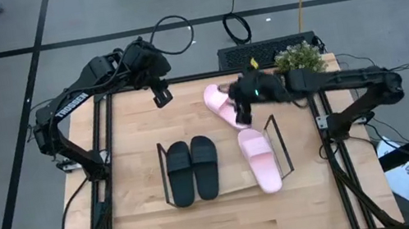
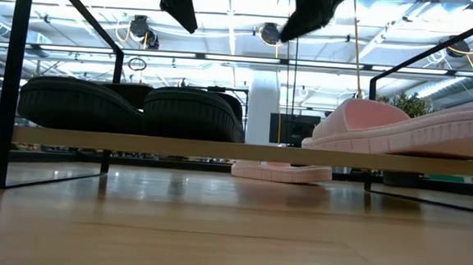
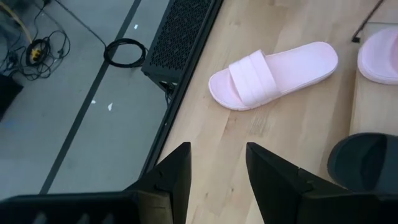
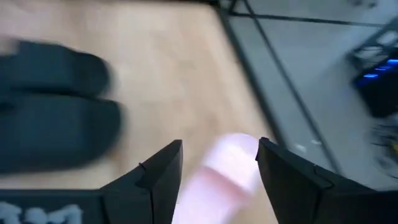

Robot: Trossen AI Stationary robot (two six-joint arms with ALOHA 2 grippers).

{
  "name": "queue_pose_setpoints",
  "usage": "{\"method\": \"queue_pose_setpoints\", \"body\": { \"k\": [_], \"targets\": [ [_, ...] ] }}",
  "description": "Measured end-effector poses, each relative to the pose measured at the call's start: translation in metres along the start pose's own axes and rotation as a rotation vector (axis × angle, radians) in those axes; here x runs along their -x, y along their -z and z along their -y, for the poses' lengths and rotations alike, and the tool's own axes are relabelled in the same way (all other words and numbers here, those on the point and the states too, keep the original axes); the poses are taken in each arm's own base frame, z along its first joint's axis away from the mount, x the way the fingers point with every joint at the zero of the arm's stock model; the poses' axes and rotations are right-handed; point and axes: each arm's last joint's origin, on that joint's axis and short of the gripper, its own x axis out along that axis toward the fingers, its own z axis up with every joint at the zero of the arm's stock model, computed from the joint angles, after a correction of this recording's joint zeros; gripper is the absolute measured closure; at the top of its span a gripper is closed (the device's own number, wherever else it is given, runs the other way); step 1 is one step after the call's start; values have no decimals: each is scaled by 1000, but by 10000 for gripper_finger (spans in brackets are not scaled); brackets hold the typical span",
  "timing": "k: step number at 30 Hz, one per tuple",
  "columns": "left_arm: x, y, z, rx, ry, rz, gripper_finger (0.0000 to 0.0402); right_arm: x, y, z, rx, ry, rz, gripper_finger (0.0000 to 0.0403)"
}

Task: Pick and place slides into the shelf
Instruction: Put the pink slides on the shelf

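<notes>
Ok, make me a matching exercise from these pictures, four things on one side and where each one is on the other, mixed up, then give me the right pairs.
Things:
1. black pair
2. pink slide with a free toe end
3. pink slide partly under an arm
4. left end effector

Places:
A. on the bare table, behind the shelf
B. at the shelf's left end, side by side
C. above the table's back edge, holding nothing
D. at the shelf's right end

Pairs: 1-B, 2-D, 3-A, 4-C
</notes>
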Motion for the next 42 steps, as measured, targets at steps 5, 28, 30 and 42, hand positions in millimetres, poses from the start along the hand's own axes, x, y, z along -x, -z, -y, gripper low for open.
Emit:
{"method": "queue_pose_setpoints", "body": {
  "k": [5, 28, 30, 42],
  "targets": [
    [0, 0, -1, 61, -17, -2, 252, -22, 16, 47, 172, 98, -143, 206],
    [-34, -40, 41, 197, 73, 212, 252, -53, 46, 87, 372, -158, -249, 206],
    [-49, -41, 39, 212, 93, 180, 252, -51, 44, 89, 362, -140, -229, 207],
    [-146, -32, -45, 586, 515, 123, 252, 2, 31, 98, 252, 60, -108, 206]
  ]
}}
